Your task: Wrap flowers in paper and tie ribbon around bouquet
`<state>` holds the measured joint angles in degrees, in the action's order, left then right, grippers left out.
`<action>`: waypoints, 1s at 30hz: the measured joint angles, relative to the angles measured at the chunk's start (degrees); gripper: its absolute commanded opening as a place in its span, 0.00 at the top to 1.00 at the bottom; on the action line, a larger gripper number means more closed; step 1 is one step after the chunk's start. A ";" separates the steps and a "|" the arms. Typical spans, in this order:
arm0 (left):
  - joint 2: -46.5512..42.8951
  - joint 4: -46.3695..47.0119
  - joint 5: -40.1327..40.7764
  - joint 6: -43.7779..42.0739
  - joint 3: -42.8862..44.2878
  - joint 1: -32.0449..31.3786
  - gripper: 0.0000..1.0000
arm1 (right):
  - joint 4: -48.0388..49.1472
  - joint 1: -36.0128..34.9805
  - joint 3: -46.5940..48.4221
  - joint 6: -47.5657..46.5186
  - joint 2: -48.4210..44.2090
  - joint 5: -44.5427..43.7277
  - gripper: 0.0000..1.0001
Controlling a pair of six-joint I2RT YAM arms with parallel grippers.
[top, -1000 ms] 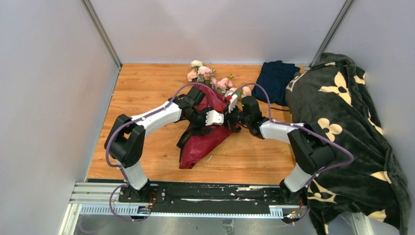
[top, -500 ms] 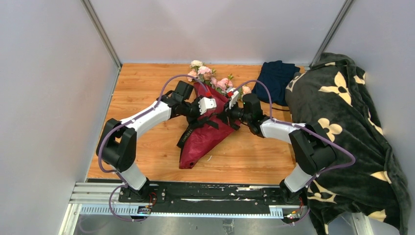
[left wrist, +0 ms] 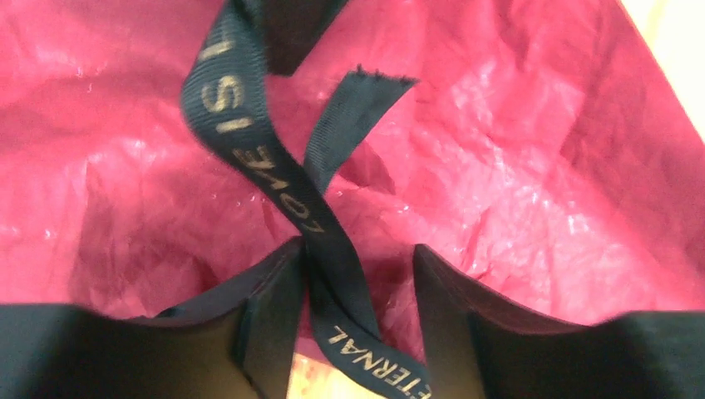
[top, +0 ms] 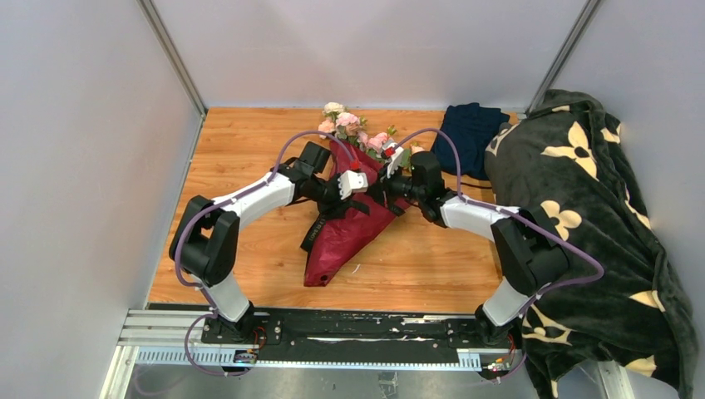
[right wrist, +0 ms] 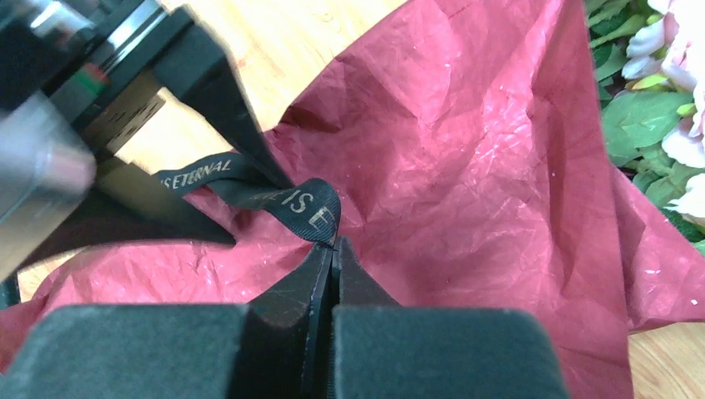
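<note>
**Top external view: both arms meet over the wrapped bouquet at mid-frame**

One bunch of small pale pink and cream roses with green leaves [top: 347,123] lies on the wooden surface [top: 249,150]. Its blooms are at upper centre, and the stems are hidden inside one crinkly burgundy-red sheet of paper [top: 341,237], which tapers toward lower centre. About half a dozen blooms show, though the exact count is unclear.

One long narrow black woven ribbon with gold lettering [left wrist: 249,125] crosses the paper's middle.

- **Left fingers** [left wrist: 353,266]: wide apart, with a ribbon strand running loosely between them, unclamped.
- **Right fingers** [right wrist: 332,249]: pressed together, apparently pinching a fold of the ribbon at their very tips.

The ribbon looks light, floppy and slick, so it would likely slide out of a loose hold. I would grip it flat, well back from the frayed tail. The paper seems thin and quick to crease or tear, and the blooms are fragile, so any hold belongs at the wrapped middle.

One folded navy cloth [top: 470,133] and one dark green blanket with cream flower shapes [top: 582,216] sit at the right.
</note>
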<state>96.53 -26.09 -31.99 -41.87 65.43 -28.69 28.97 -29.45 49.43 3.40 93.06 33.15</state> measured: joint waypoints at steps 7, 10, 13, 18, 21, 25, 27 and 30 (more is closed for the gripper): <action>1.99 -0.17 2.86 0.33 0.52 0.00 1.00 | -0.31 0.00 0.04 0.33 1.31 0.02 0.95; 1.88 -0.96 2.21 0.09 0.57 0.00 1.00 | -0.81 0.00 0.04 -0.11 1.22 -0.17 0.80; 1.86 -2.64 0.92 0.35 0.83 0.00 1.00 | -3.76 0.00 -0.44 -1.88 -0.92 -0.28 0.69; 1.84 -4.59 -1.51 2.10 2.58 0.00 1.00 | -4.09 0.00 -6.99 -4.98 -13.40 0.87 0.62; 1.84 -4.90 -2.54 3.34 3.23 0.00 1.00 | -1.46 -0.04 -11.32 -5.88 -20.44 3.34 0.62; 1.84 -5.42 -3.21 3.96 3.26 0.00 1.00 | 1.62 -2.23 -12.87 -7.26 -19.71 6.84 0.63; 1.84 -5.64 -3.48 4.13 3.26 0.00 1.00 | 3.19 -4.17 -12.90 -7.69 -16.92 9.11 0.65; 1.77 -5.90 -3.65 4.26 3.26 0.00 1.00 | 3.93 -6.69 -12.07 -8.26 -11.67 10.60 0.64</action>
<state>98.30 -31.99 -35.64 -37.60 68.69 -28.69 32.91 -36.14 37.36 -4.86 81.38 43.75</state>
